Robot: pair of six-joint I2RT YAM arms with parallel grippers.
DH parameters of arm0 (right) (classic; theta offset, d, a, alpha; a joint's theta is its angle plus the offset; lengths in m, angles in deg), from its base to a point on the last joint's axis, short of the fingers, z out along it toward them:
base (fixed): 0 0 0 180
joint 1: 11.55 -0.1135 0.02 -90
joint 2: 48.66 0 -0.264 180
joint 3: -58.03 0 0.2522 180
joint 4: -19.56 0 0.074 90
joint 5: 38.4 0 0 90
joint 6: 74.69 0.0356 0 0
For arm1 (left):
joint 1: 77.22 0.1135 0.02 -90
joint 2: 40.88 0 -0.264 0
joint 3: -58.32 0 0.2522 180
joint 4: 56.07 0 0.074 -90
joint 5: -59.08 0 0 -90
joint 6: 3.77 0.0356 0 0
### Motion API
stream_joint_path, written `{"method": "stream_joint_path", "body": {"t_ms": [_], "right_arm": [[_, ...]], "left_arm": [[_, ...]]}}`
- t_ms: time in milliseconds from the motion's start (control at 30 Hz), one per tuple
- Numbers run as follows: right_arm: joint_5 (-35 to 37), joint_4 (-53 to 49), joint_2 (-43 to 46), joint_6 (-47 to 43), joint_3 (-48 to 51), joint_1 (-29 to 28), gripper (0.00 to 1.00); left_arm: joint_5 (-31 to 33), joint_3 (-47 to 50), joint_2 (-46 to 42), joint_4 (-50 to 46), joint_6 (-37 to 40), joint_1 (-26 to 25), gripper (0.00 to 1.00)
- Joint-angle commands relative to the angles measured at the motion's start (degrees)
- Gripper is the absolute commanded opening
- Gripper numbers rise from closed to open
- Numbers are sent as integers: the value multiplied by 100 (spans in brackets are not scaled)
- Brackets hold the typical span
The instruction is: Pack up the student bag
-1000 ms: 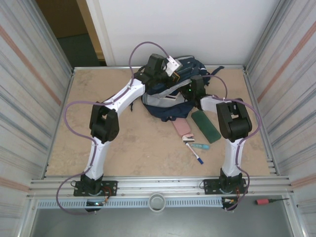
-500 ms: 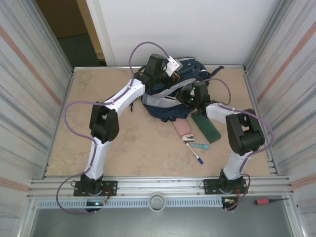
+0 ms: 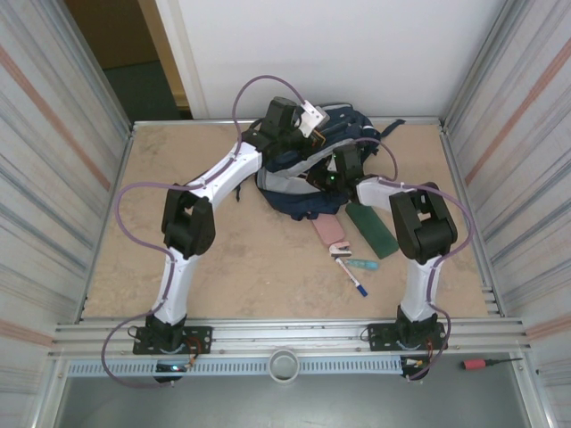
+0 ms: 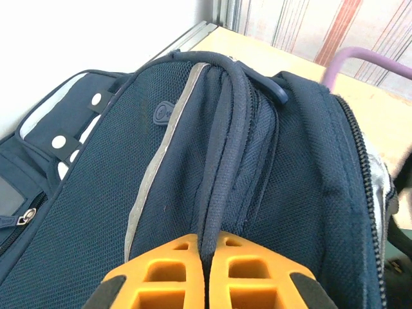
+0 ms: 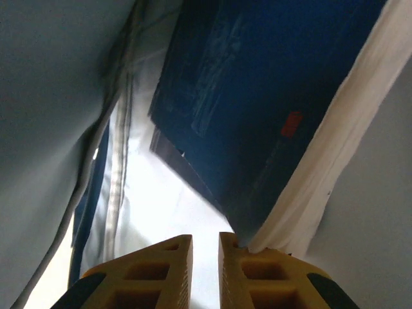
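Nearest on the counter (image 3: 232,259) lie a pen (image 3: 355,283), a pink case (image 3: 328,232) and a green case (image 3: 373,228), just in front of the student bag (image 3: 299,194), which slumps at the far middle against the back wall. The right gripper (image 5: 206,241) is poked inside the bag beside a navy book (image 5: 257,109), its fingers almost together, and I cannot tell whether they pinch anything. Farther back, the left gripper (image 4: 207,248) is clamped on the bag's dark top strap (image 4: 222,148).

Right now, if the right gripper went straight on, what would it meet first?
Probably the dark blue flat item inside the student bag, just ahead of the right gripper; depth is unclear.
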Motion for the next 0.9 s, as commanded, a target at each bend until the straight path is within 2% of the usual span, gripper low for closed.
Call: {"method": "stream_joint_path", "body": {"t_ms": [0,100,233,400,500,600,700,767,800,867], "right_arm": [[-182,270,-134,108,-383,306,17],[-502,402,165,193,-196,480,20],[-678,66,1089,-171,750,624,31],[-290,-578,2278,-476,1945,927,47],[7,-825,2758,-594,2284,1146,55],[362,-928,2712,-637,2258,1247,59],[-75,-633,2126,-495,1868,1351,63],[-455,-477,1701,-463,1448,1353,63],[-593,-476,1511,-440,1216,1361,58],[-731,-517,1236,-420,865,1430,41]], "left_arm": [[-494,-116,-541,289,-156,-90,0],[-426,-32,-541,297,-138,-80,0],[-258,117,-523,447,-226,-71,0],[-210,159,-415,559,-402,-104,0],[-172,156,-391,553,-376,-139,0],[-156,136,-382,543,-392,-151,0],[-134,123,-364,535,-441,-176,0],[-109,105,-371,479,-479,-189,0],[-79,103,-393,442,-497,-207,0],[-8,121,-462,361,-505,-231,0]]}}
